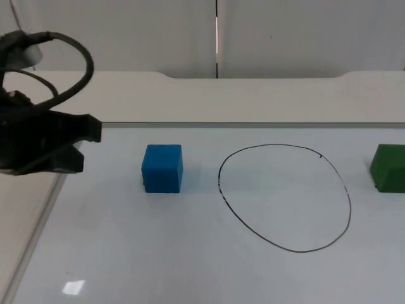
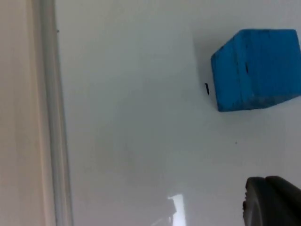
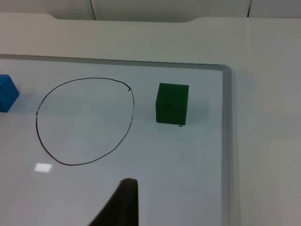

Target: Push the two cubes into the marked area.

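Neither the blue foam cube [image 1: 162, 168] nor the green cube [image 1: 388, 167] is inside the hand-drawn black ring [image 1: 285, 197] on the white surface [image 1: 190, 253]. The left gripper [image 1: 69, 142], at the frame's left, jaw state unclear, should sweep right against the blue one; the right gripper [image 3: 120, 205] waits, state unclear.

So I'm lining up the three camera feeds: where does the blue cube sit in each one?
Top view: blue cube left of the drawn circle, outside it.
Left wrist view: blue cube on the white board.
Right wrist view: blue cube at the frame edge, beside the circle.
Shared landmark: the white board.
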Tool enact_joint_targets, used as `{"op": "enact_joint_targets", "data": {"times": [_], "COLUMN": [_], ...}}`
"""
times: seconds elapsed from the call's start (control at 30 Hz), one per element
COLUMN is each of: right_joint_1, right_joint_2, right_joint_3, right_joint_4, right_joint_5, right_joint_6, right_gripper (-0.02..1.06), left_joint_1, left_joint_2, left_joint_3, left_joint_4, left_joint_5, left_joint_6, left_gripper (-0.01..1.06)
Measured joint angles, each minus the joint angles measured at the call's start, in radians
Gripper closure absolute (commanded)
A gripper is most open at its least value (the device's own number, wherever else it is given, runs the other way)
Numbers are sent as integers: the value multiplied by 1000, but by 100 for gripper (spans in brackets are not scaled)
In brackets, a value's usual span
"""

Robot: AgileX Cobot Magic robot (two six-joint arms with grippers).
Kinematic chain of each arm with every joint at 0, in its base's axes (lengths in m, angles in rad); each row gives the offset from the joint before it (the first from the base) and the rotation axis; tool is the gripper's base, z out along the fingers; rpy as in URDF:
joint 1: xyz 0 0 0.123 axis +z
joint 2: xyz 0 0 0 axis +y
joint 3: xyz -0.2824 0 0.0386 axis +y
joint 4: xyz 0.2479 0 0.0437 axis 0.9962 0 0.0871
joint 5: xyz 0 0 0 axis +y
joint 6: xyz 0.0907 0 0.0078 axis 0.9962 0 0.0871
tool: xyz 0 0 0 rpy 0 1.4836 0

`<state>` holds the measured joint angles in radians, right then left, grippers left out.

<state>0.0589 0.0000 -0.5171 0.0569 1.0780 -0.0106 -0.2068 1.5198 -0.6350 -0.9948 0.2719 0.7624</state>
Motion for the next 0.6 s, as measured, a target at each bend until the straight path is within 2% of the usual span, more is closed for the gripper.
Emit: {"op": "enact_joint_targets", "data": {"times": [0.33,0.6], "right_joint_1": [0,0], "right_joint_2": [1,1], "right_joint_3": [0,0], "right_joint_4": [0,0], "right_joint_5": [0,0], "right_joint_6": [0,0], "right_gripper": [-1,-1], "left_joint_1": [-20,-20], "left_joint_2": [250,381], "left_joint_3": [-217,-314], "left_joint_4": [0,0], "left_joint_5": [-6,-3], "left_joint_6": [0,0], "left_gripper": [105,105]}}
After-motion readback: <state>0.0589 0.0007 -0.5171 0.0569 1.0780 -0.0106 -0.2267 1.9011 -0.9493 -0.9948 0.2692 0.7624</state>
